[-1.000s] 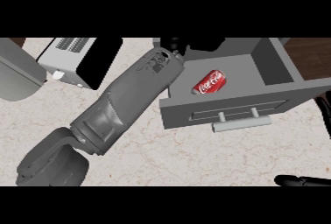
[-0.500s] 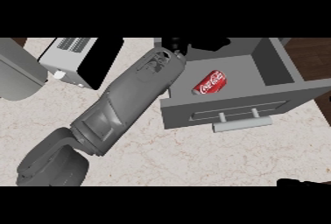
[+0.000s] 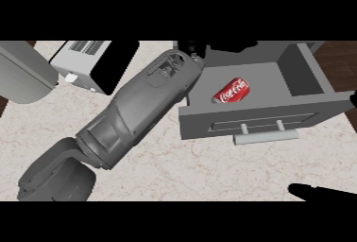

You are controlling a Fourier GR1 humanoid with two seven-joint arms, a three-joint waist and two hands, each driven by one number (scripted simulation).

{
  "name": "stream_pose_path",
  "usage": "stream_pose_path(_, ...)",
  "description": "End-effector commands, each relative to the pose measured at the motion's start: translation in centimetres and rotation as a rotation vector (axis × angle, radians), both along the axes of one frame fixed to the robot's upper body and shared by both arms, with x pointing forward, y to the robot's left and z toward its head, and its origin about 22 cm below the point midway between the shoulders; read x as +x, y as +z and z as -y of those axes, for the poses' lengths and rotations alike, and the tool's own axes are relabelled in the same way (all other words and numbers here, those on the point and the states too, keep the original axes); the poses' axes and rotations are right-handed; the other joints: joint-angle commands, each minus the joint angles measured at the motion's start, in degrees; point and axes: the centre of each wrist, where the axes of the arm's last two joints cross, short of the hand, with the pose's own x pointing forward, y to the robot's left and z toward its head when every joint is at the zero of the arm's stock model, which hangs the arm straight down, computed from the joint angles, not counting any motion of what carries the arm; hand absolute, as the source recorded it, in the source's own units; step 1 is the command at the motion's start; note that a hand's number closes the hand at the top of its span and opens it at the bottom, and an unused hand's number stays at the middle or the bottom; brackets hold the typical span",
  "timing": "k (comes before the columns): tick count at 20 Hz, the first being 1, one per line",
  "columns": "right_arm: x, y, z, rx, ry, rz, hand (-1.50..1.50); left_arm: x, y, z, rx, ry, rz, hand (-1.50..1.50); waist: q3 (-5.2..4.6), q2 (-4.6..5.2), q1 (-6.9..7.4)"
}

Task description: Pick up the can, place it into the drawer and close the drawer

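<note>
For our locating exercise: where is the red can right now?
In the head view, right of centre, the can lies on its side inside the open drawer, just right of the left forearm.

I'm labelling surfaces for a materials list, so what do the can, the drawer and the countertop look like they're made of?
The can looks like thin metal, with a glossy red coat and white lettering. The drawer could be painted metal or laminate: it is flat matte grey all over, and the look doesn't settle which. The countertop looks like stone, pale with mottled veining.
</note>
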Motion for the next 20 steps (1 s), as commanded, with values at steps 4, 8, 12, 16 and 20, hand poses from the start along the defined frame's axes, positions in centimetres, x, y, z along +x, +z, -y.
stream_pose_path(4,1.5,-0.1,-2.1,-0.274,-0.051,0.023,-1.50,-0.5,1.8,1.2,-0.011,-0.007,0.041,-1.50,-0.03,-0.53,2.32)
stream_pose_path(8,3.5,-1.5,-3.6,-0.423,-0.098,0.008,-1.50,-1.2,1.0,1.5,-0.007,0.004,0.041,-1.50,-0.04,-0.74,3.72)
stream_pose_path(12,4.7,-3.2,-3.6,-0.543,-0.098,-0.037,-1.50,-0.3,1.7,0.8,-0.032,-0.003,0.014,-1.50,-0.06,-0.82,4.55)
stream_pose_path(16,6.3,-6.6,-5.0,-0.657,-0.171,-0.072,-1.50,-1.2,2.4,1.7,-0.036,-0.016,0.016,-1.50,-0.07,-1.47,6.49)
stream_pose_path(20,9.2,-9.2,-4.4,-0.607,-0.200,-0.057,-1.50,-0.1,1.5,-1.9,-0.027,0.012,0.003,-1.50,-0.05,-1.47,6.89)
